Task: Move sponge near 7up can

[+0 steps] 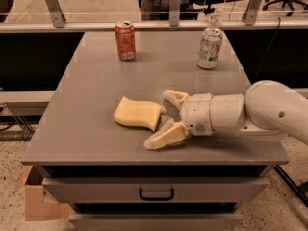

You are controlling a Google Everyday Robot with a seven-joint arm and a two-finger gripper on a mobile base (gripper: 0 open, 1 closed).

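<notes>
The pale yellow sponge [137,113] lies flat on the grey table [91,81], a little left of its middle. My gripper [160,120] comes in from the right, low over the table, with its two fingers spread wide apart. The sponge's right edge sits just inside the gap between them; they do not close on it. The silver-white 7up can [210,47] with greenish print stands upright at the back right of the table, well away from the sponge.
A red-orange can [125,41] stands at the back left of the table. A drawer with a black handle [156,193] is under the tabletop. A cardboard box [34,201] sits on the floor at the lower left. A railing runs behind the table.
</notes>
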